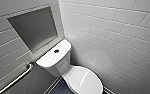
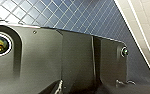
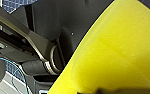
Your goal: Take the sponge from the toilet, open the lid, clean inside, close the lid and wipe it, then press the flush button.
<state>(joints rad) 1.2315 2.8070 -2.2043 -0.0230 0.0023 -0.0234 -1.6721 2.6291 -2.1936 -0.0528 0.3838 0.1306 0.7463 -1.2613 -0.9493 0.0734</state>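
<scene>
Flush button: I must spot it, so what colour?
The flush button is dark, almost black; clearest in the head view.

Toilet (image 1: 56,65) glossy white ceramic w/ smooth shiny lid (image 1: 84,81), wall tiles (image 1: 116,32) glossy white, grab bar (image 1: 18,77) at left polished metal, sponge (image 3: 121,50) matt yellow foam, floor tiles (image 2: 66,15) smooth dk blue.

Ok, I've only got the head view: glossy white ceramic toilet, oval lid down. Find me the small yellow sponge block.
Observer: The small bright yellow sponge block looms large and close in the right wrist view.
Operator: Now report what the left wrist camera looks at.
Observer: A dark blue diamond-tiled floor that meets a pale tiled wall along a straight edge.
</scene>
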